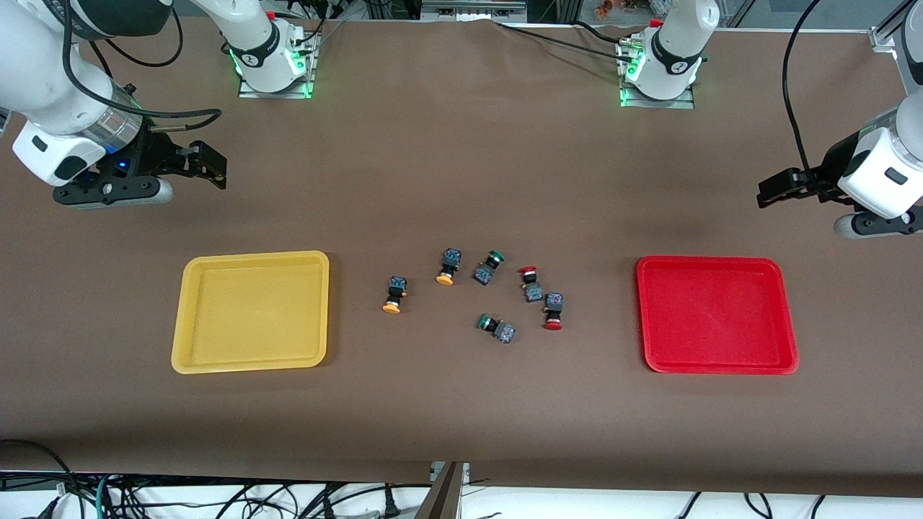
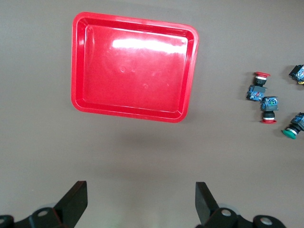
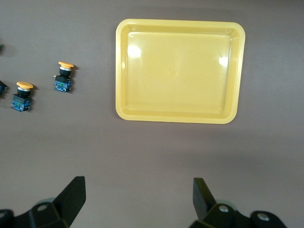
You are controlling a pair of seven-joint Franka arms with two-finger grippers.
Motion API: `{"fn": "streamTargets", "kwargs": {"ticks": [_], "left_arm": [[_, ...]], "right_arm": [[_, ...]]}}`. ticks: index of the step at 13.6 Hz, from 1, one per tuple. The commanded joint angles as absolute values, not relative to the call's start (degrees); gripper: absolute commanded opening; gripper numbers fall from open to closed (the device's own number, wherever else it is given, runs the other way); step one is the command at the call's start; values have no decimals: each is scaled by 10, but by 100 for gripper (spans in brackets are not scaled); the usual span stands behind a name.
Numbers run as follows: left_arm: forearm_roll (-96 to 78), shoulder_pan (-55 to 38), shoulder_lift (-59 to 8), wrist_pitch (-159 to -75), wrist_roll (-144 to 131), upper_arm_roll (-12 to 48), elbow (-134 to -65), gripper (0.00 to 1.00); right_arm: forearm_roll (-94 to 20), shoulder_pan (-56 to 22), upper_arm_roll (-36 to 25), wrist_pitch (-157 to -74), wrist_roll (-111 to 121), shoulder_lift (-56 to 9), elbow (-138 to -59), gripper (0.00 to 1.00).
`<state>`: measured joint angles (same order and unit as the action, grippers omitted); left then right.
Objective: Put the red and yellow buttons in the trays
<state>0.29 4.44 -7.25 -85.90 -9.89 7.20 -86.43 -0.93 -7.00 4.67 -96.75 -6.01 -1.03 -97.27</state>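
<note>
Two yellow-capped buttons and two red-capped buttons lie loose mid-table, between the empty yellow tray and the empty red tray. My left gripper hangs open in the air near the red tray's end of the table, holding nothing; its wrist view shows the red tray and the red buttons. My right gripper hangs open and empty at the yellow tray's end; its wrist view shows the yellow tray and both yellow buttons.
Two green-capped buttons lie among the red and yellow ones. Brown table surface surrounds both trays. The arm bases stand along the table edge farthest from the front camera.
</note>
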Motion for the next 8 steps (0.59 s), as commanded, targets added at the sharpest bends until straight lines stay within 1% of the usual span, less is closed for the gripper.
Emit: {"fn": "streamTargets", "kwargs": {"ticks": [1, 8], "left_arm": [[6, 47, -80, -855, -87, 73, -848, 100], [6, 47, -84, -855, -87, 73, -848, 100]], "right_arm": [[-7, -66, 45, -965, -55, -15, -966, 100], [1, -69, 42, -962, -62, -18, -968, 100]]}}
